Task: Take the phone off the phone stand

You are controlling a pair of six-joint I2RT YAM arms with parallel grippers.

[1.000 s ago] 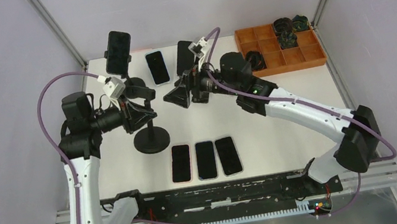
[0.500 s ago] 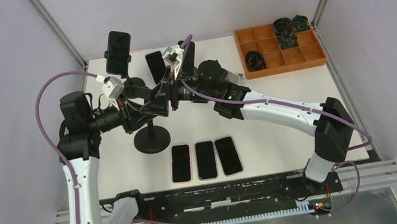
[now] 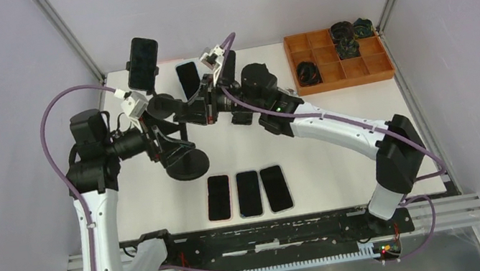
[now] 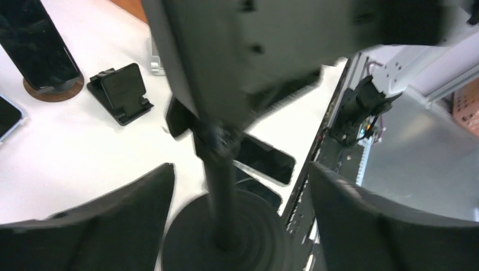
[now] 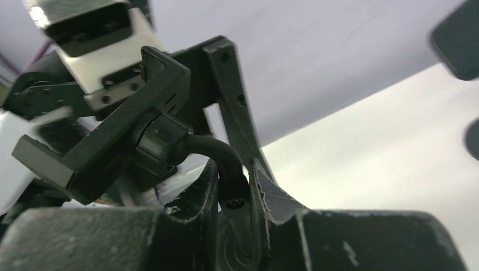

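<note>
Bright, even light falls from overhead. The white table point(image 3: 341, 101) glows without harsh glare, and the stand point(image 3: 188, 164) throws only a soft, short shadow close around its base. From above, everything looks crisp. Seen from the left wrist, the stand's head is a smeared dark blur. The left fingers point(image 4: 107, 226) either side of its pole are soft-edged, and the table behind the stand is washed out to white. From the right wrist, the stand's neck is sharp, while the wall point(image 5: 339, 56) behind it is pale and hazy.

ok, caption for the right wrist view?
Right tool shut on the curved neck of the phone stand.
</note>
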